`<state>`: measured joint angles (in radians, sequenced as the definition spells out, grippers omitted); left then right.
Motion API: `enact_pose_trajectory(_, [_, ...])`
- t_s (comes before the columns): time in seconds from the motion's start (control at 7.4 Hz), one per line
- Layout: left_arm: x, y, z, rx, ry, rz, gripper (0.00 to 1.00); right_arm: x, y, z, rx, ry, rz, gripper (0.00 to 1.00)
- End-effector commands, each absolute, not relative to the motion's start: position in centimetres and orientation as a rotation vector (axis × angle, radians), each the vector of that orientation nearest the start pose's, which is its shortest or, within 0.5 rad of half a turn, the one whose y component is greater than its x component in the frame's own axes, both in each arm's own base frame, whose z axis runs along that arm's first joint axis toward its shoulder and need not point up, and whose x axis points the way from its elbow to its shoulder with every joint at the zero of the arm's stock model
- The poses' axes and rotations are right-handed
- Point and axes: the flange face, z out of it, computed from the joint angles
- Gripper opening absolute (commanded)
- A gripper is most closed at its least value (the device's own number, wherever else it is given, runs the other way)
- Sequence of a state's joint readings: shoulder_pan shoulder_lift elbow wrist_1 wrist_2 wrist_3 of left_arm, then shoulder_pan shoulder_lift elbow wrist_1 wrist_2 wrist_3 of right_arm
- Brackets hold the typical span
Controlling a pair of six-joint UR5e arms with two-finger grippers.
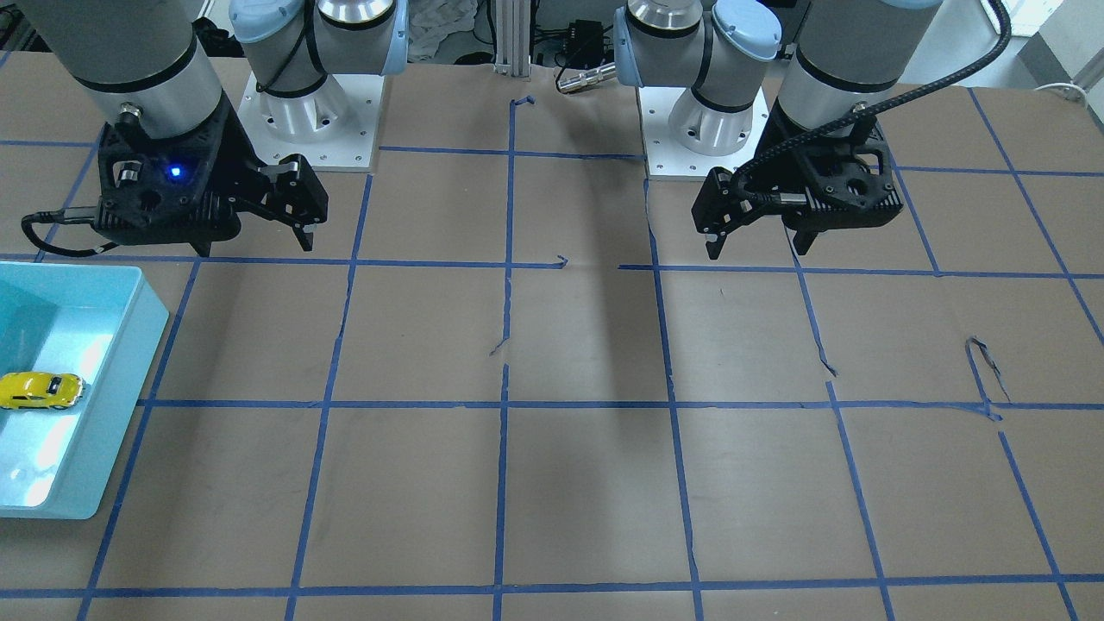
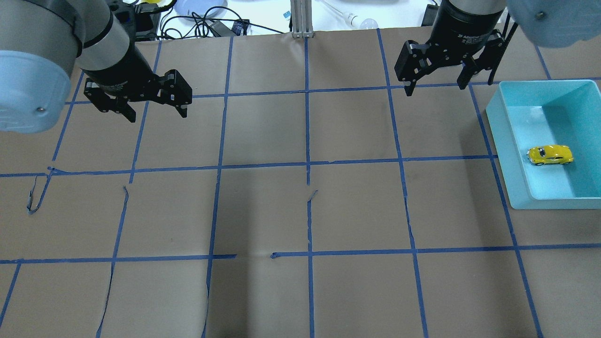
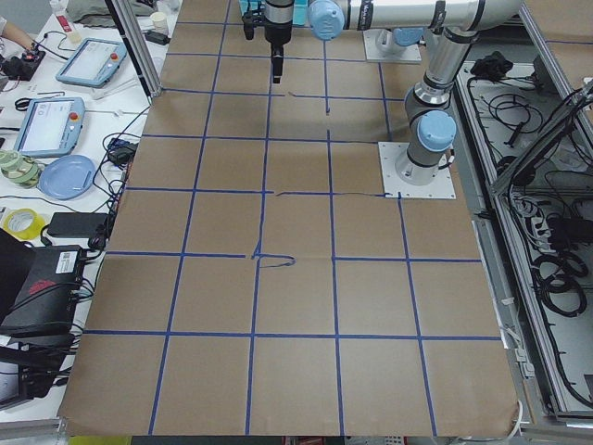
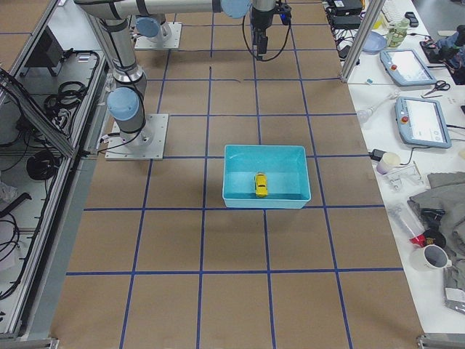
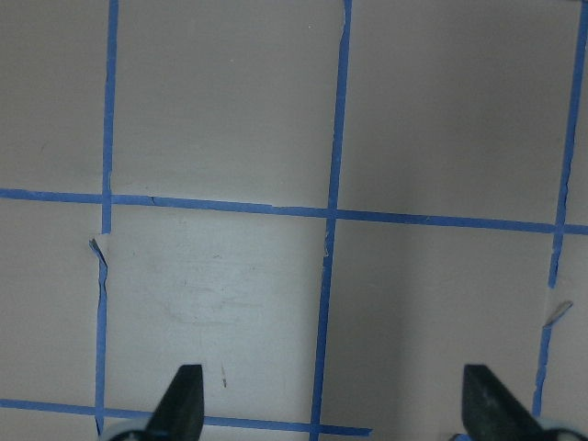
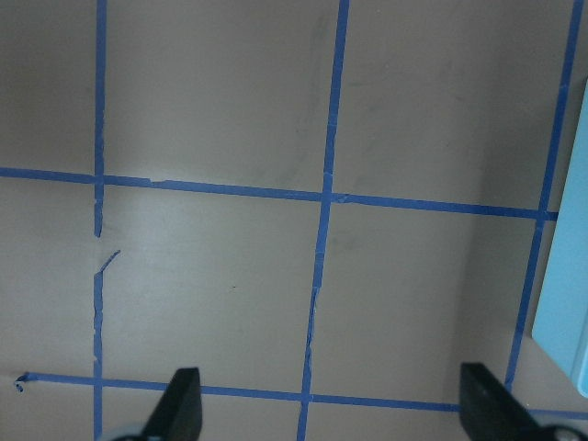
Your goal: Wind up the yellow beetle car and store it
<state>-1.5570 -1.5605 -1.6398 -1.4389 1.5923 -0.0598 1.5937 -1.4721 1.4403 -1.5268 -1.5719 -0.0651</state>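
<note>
The yellow beetle car (image 2: pixel 550 155) lies inside a light blue bin (image 2: pixel 509 155) at the table's right side; it also shows in the front view (image 1: pixel 39 390) and the right side view (image 4: pixel 260 185). My right gripper (image 2: pixel 435 88) is open and empty, hovering up and to the left of the bin, apart from it. My left gripper (image 2: pixel 157 115) is open and empty over the far left of the table. The left wrist view (image 5: pixel 335 404) and the right wrist view (image 6: pixel 333 404) show only spread fingertips over bare paper, besides the bin's edge in the right wrist view.
The table is covered in brown paper with a blue tape grid (image 2: pixel 307 164). The bin's edge (image 6: pixel 565 303) shows at the right of the right wrist view. Both arm bases (image 1: pixel 310 112) stand at the robot's side. Cables and clutter lie beyond the far edge (image 2: pixel 211 23).
</note>
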Motion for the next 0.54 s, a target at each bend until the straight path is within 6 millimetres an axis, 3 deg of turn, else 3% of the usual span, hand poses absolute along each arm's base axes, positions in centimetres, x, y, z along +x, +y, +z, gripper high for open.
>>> enact_pose_trajectory(0.0, [-12.43, -49.60, 47.19, -0.116, 3.118, -0.113, 1.00, 14.18, -53.27, 50.11, -0.123, 3.136, -0.014, 1.00])
enact_pose_trajectory(0.41, [-12.43, -49.61, 47.21, -0.116, 3.118, -0.116, 1.00, 14.52, -53.26, 51.05, -0.135, 3.134, -0.113, 1.00])
